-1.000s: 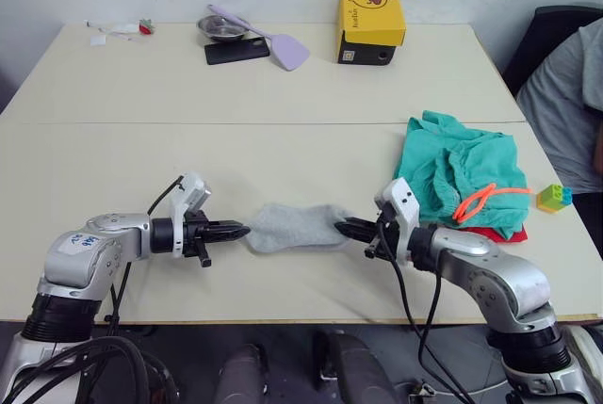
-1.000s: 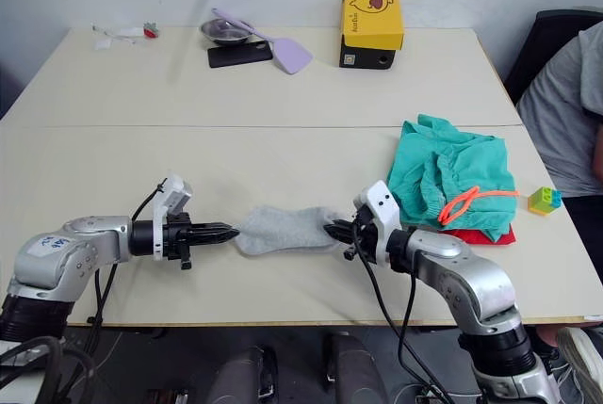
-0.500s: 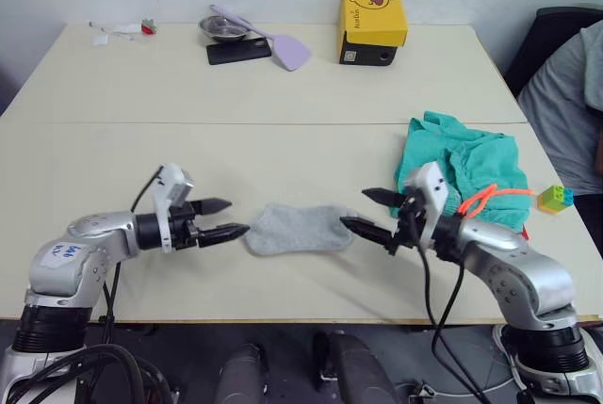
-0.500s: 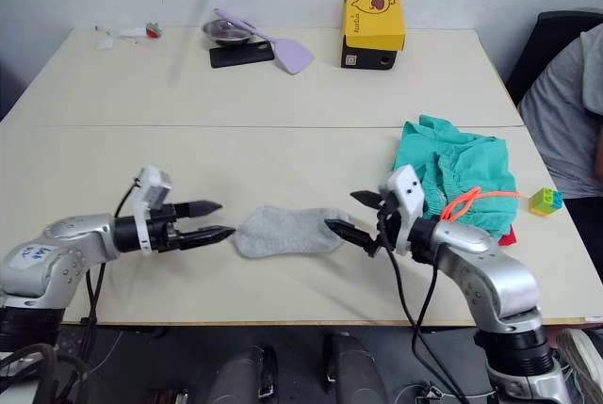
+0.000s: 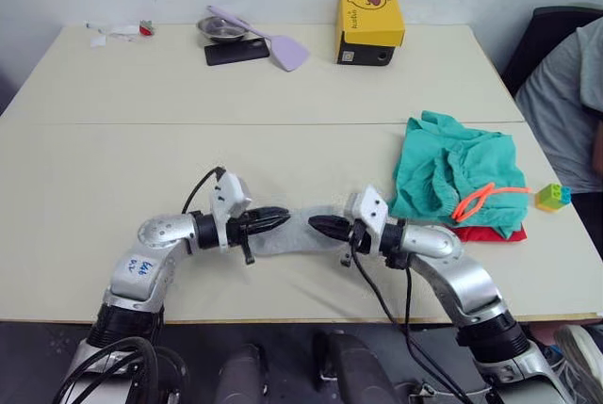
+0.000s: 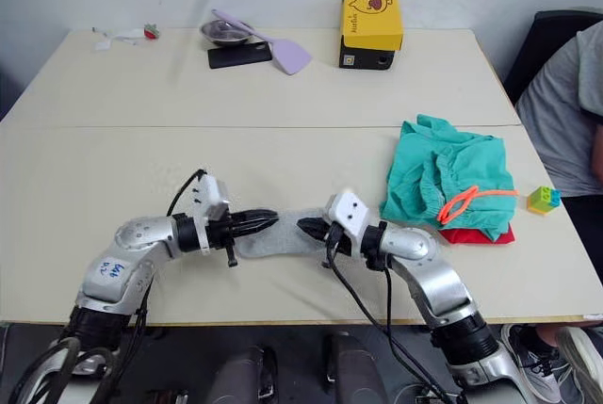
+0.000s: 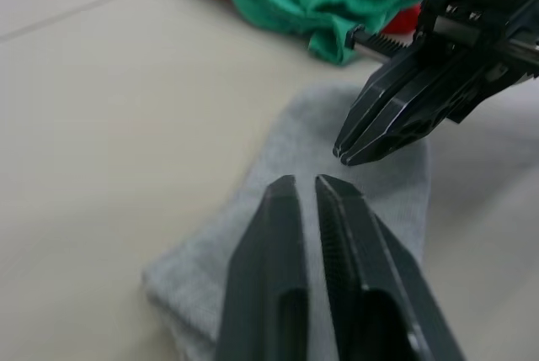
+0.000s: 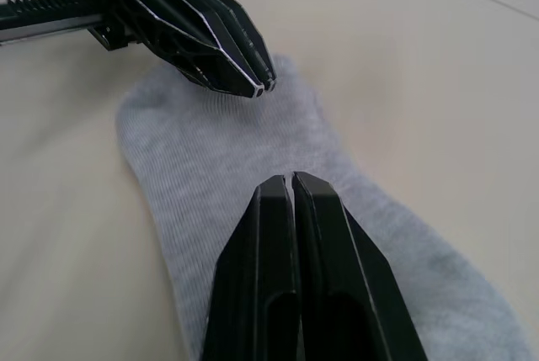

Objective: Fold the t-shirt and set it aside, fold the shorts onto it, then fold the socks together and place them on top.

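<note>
Grey socks (image 5: 300, 231) flat, long axis between left and right pincers

eyes: head, down over table (image 5: 283, 93) | wrists: close, facing each other | shared: socks (image 7: 337, 201)

We held both arms low and bent inward, forearms nearly level, so the two claws pointed at each other, tip to tip with a short gap between them. Our left claw (image 5: 280, 217) pointed toward 3 o'clock with its fingers pressed almost together. Our right claw (image 5: 317, 226) pointed toward 9 o'clock, its fingers (image 8: 290, 209) likewise closed against each other.
</note>
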`<state>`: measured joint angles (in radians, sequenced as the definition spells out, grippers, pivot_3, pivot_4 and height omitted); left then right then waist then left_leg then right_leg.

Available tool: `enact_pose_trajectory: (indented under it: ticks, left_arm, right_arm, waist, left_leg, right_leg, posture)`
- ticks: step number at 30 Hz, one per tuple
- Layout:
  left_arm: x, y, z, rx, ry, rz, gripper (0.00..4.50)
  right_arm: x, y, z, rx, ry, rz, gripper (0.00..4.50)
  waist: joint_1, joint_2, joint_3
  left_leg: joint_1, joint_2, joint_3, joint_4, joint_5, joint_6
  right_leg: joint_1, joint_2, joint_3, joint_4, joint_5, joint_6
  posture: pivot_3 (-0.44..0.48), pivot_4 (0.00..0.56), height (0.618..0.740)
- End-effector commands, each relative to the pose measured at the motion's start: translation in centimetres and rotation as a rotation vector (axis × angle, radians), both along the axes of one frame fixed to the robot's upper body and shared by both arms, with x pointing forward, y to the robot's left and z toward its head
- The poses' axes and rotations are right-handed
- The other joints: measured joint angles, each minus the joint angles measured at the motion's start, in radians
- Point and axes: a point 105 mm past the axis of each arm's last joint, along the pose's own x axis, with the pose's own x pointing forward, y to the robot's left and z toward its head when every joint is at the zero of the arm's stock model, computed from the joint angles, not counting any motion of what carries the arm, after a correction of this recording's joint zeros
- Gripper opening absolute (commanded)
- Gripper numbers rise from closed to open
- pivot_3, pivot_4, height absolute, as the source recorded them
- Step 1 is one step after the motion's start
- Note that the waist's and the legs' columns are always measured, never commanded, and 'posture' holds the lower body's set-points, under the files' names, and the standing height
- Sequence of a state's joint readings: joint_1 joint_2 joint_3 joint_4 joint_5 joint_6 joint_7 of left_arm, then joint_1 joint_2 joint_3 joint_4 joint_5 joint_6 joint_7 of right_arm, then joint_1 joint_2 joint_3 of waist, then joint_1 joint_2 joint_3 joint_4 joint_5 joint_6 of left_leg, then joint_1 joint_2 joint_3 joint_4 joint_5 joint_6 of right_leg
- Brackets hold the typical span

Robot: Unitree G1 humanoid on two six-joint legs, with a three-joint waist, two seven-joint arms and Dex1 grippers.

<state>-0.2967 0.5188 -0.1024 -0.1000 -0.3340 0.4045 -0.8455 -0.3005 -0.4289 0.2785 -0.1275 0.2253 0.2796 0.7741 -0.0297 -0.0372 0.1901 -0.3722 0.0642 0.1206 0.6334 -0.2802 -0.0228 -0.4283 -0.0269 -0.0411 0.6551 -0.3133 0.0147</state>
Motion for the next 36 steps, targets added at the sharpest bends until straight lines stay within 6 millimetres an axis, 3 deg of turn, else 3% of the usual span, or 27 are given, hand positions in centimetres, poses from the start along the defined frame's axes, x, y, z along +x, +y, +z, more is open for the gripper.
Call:
enact_pose_trajectory:
  ticks: [1,9,12,15,18,25,29,33,36]
  left_arm:
    - [0.9,1.0,-1.2,0.089,-0.024,0.086,0.04]
    - [0.8,1.7,-1.8,0.095,-0.033,0.095,0.04]
    - [0.6,1.5,-0.8,0.059,-0.069,0.06,0.04]
    - [0.7,1.0,0.9,-0.003,-0.127,0.014,0.04]
    - [0.7,0.2,2.0,-0.03,-0.163,-0.051,0.0]
    - [1.5,-0.2,1.1,0.051,-0.194,-0.109,0.0]
    - [1.8,-0.2,0.5,0.076,-0.188,-0.109,0.0]
    - [1.8,-0.4,-0.1,0.084,-0.179,-0.111,0.0]
    - [2.0,-0.4,-0.5,0.092,-0.17,-0.095,0.0]
  right_arm:
    - [0.6,-0.6,0.1,-0.018,-0.062,-0.037,0.0]
    - [1.3,-3.9,0.5,0.03,-0.035,-0.167,0.0]
    - [1.4,-5.3,0.8,0.074,0.033,-0.215,0.0]
    - [0.9,-5.2,2.6,0.211,0.166,-0.191,0.0]
    - [-0.1,-5.3,3.8,0.277,0.305,-0.159,0.58]
    - [0.5,-7.3,2.1,0.242,0.59,-0.347,3.02]
    - [0.3,-6.3,1.2,0.241,0.699,-0.343,4.47]
    - [-0.5,-4.5,1.0,0.24,0.766,-0.273,4.49]
    - [-0.4,-3.9,0.9,0.229,0.764,-0.278,3.84]
  waist:
    - [0.0,0.0,0.0]
    - [0.0,0.0,0.0]
    - [0.0,-0.001,0.0]
    - [0.0,0.0,0.0]
    - [0.002,0.0,0.0]
    - [-0.001,0.0,0.0]
    - [-0.003,0.0,0.0]
    - [-0.003,-0.001,0.0]
    - [-0.006,0.0,0.0]
  left_leg:
    - [0.0,0.0,0.0,0.0,0.0,0.001]
    - [0.003,0.0,0.0,0.001,0.001,0.001]
    - [0.003,0.0,0.0,0.001,0.001,0.001]
    - [0.002,0.0,0.0,0.001,0.001,0.001]
    - [0.002,0.001,-0.001,0.001,0.002,0.001]
    - [0.002,0.0,-0.001,0.0,0.002,0.001]
    - [0.002,0.001,0.0,0.0,0.002,0.001]
    - [0.002,0.001,-0.001,0.0,0.002,0.002]
    - [0.002,0.001,0.0,-0.001,0.002,0.002]
  right_leg:
    - [0.0,0.0,0.0,0.0,0.0,0.0]
    - [0.001,0.0,0.0,0.003,0.002,-0.002]
    - [0.001,0.0,0.0,0.003,0.002,-0.002]
    - [0.001,0.0,0.0,0.003,0.002,-0.002]
    - [0.001,0.0,0.0,0.003,0.002,-0.002]
    - [0.001,0.0,0.0,0.003,0.002,-0.003]
    - [0.0,0.0,0.0,0.003,0.002,-0.002]
    - [0.0,0.0,0.0,0.003,0.002,-0.002]
    - [0.0,0.0,0.0,0.003,0.002,-0.002]
  posture:
    - [0.0,0.15,0.74]
    - [0.0,0.15,0.74]
    - [0.0,0.15,0.74]
    - [0.0,0.15,0.74]
    - [0.0,0.15,0.74]
    - [0.0,0.15,0.74]
    - [0.0,0.15,0.74]
    - [0.0,0.15,0.74]
    - [0.0,0.15,0.74]
